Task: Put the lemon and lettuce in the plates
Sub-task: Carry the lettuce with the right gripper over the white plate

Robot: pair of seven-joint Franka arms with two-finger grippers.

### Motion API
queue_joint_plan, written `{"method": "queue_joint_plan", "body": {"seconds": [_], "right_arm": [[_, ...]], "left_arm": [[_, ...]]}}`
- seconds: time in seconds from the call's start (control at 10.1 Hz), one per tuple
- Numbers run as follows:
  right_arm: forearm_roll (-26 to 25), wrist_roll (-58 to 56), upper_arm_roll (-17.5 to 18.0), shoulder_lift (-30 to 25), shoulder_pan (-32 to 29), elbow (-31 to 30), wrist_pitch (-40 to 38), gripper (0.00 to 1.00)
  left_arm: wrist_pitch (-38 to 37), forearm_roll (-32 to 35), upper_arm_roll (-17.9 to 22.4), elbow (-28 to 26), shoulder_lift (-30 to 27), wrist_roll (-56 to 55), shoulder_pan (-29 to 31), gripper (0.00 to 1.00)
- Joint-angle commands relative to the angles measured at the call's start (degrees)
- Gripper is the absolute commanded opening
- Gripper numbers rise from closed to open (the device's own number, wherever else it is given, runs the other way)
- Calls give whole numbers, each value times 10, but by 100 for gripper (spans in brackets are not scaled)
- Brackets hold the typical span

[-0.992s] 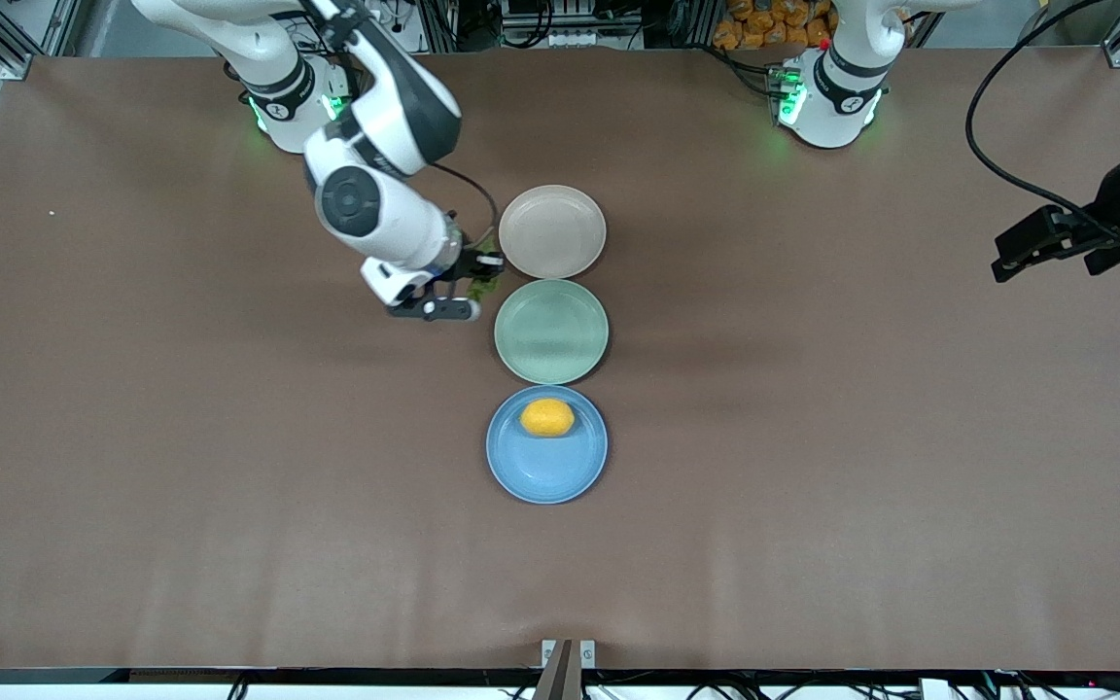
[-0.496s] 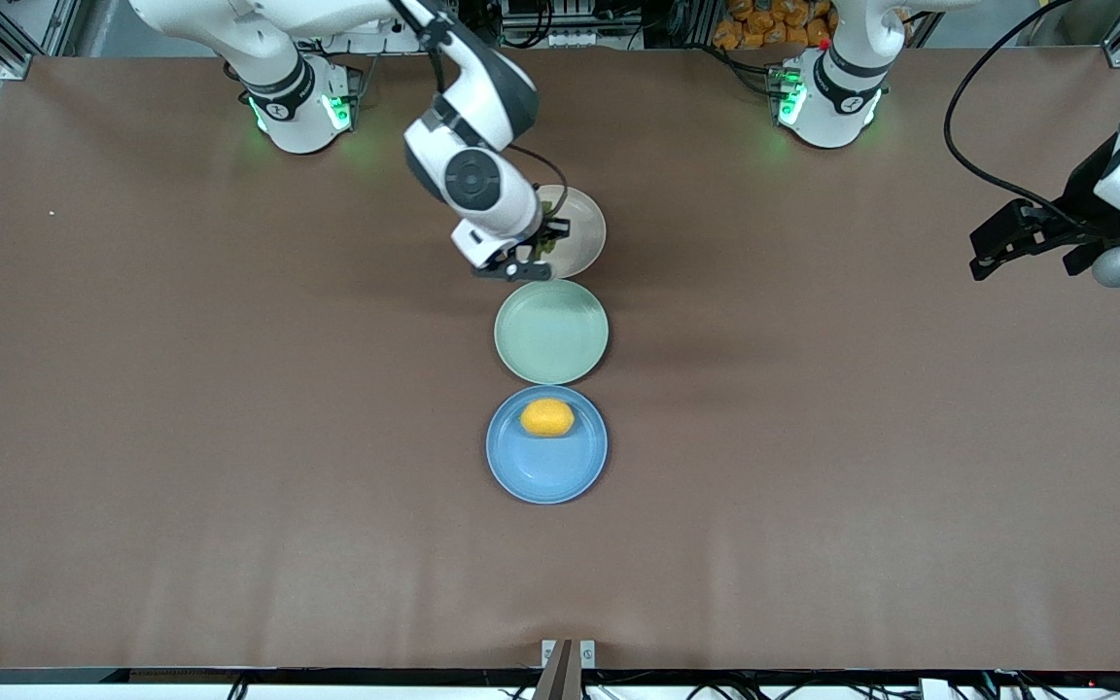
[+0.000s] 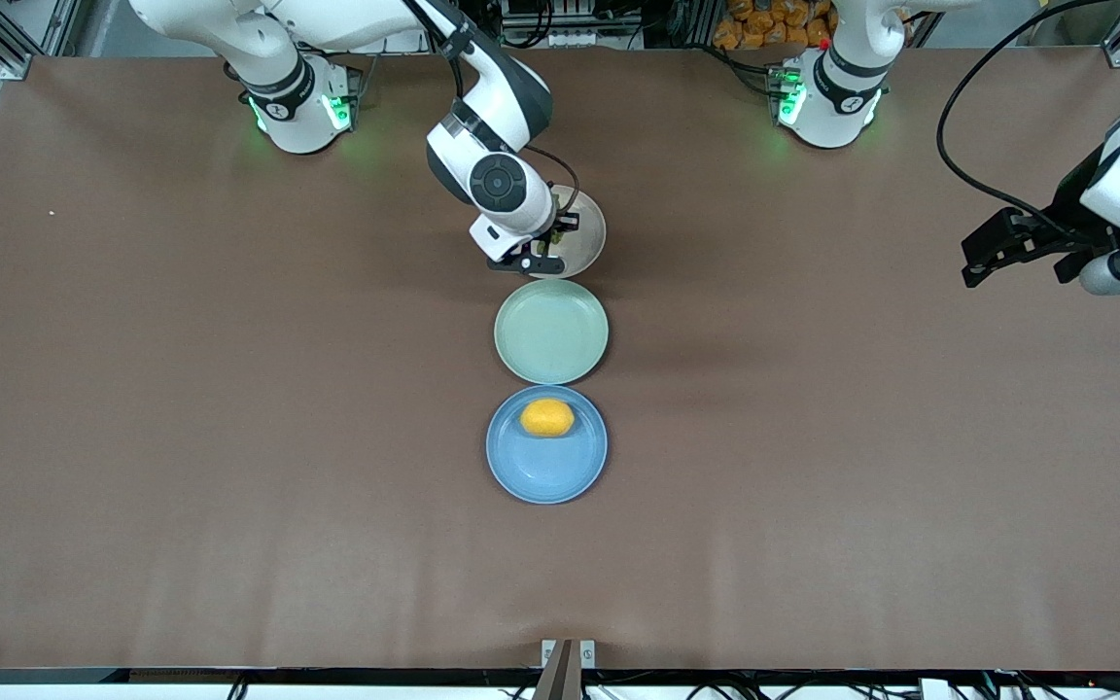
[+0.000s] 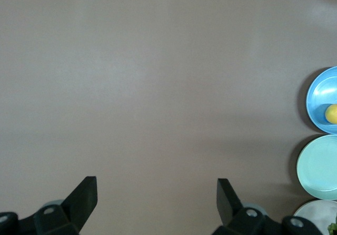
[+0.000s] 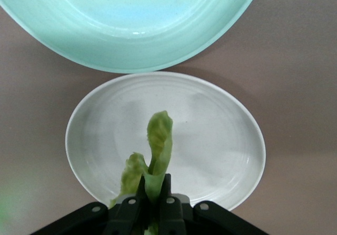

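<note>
The lemon (image 3: 547, 417) lies in the blue plate (image 3: 546, 472), the plate nearest the front camera. My right gripper (image 3: 548, 243) hangs over the beige-pink plate (image 3: 584, 228), the plate nearest the robots' bases. It is shut on the lettuce (image 5: 159, 140), a wrinkly green leaf that sticks out past its fingers over the plate's middle (image 5: 210, 135). My left gripper (image 3: 980, 255) waits over bare table at the left arm's end. It stands open (image 4: 156, 185) with nothing between its fingers.
A mint-green plate (image 3: 551, 332) lies between the blue and beige-pink plates, so the three form one line down the table's middle. Brown tabletop (image 3: 229, 437) stretches wide toward both ends. A black cable (image 3: 968, 146) loops above the left arm.
My right gripper has carried the lettuce from beside the plates, toward the right arm's end, to over the beige-pink plate. The left arm has shifted slightly. The lemon has not moved.
</note>
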Motion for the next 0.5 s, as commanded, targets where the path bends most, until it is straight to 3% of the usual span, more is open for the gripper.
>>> {"method": "queue_joint_plan", "body": {"seconds": [0.0,0.1,0.4], "right_arm": [[1,9,-1,1,-12,0,-4,41],[1,9,-1,2,-17,1,1,99],[1,4,0,-6,-24,8,-4,100]], "left_arm": [[-27,9,-6,-5,-5,1,4,100],[-37,4,-6,-4,-5,3,7,100],[-38,-1,-6,-4,-5,3,5,100]]}}
